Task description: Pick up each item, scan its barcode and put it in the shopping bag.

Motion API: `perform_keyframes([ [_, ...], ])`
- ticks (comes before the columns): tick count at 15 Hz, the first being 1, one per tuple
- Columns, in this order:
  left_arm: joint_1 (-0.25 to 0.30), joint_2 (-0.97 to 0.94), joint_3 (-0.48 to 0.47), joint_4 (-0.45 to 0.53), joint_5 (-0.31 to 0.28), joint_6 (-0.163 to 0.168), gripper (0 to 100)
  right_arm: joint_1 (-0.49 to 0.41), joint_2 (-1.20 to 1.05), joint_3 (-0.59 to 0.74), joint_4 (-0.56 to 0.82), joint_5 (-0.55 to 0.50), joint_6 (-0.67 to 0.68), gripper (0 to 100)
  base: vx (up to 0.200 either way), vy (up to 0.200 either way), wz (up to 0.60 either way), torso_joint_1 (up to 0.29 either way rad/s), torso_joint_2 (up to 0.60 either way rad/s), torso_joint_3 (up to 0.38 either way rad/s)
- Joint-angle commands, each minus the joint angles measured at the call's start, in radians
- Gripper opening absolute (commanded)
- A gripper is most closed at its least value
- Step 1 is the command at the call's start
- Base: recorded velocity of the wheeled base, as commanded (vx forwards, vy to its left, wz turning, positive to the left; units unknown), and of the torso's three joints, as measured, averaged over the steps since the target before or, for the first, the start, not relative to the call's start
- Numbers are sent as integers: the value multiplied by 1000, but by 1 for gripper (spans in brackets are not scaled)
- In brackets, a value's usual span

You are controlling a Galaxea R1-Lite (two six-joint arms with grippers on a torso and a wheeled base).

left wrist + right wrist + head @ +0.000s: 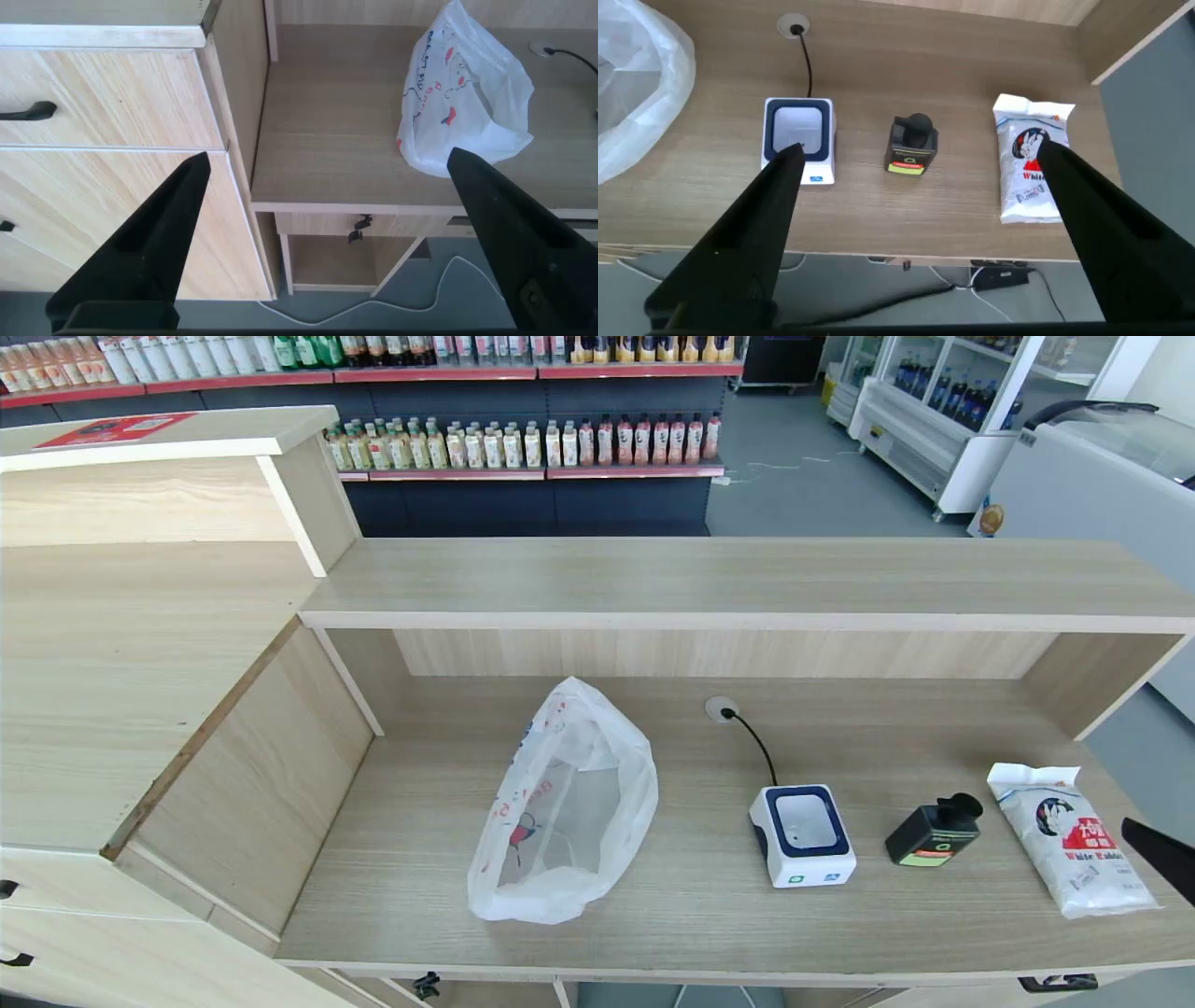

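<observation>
Jaws of the left gripper (329,157) and right gripper (920,149) are standing wide apart. Across the frame's lower half, on the pale wooden counter (700,915), a crumpled white plastic shopping bag (560,803), white-and-blue box scanner (803,835), small black bottle (934,831) and white printed pouch (1069,840) are lying left to right, their barcodes too small to make out.

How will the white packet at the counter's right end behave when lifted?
The white packet lies flat and looks soft and full, so it would probably sag at its ends if pinched mid-body. Its smooth film may slip. It seems unlikely to roll.
</observation>
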Motion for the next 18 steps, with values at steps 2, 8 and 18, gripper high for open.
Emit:
perform_keyframes([
  [2, 0, 0, 0, 0, 1, 0, 100, -72, 373, 89, -419, 55, -8, 100, 0, 0, 0, 0, 0, 0],
  [8, 0, 0, 0, 0, 0, 0, 100, -440, 764, 343, -976, 504, -287, 100, 0, 0, 0, 0, 0, 0],
  [18, 0, 0, 0, 2, 0, 0, 100, -551, 963, 296, -983, 524, -282, 100, 0, 0, 0, 0, 0, 0],
])
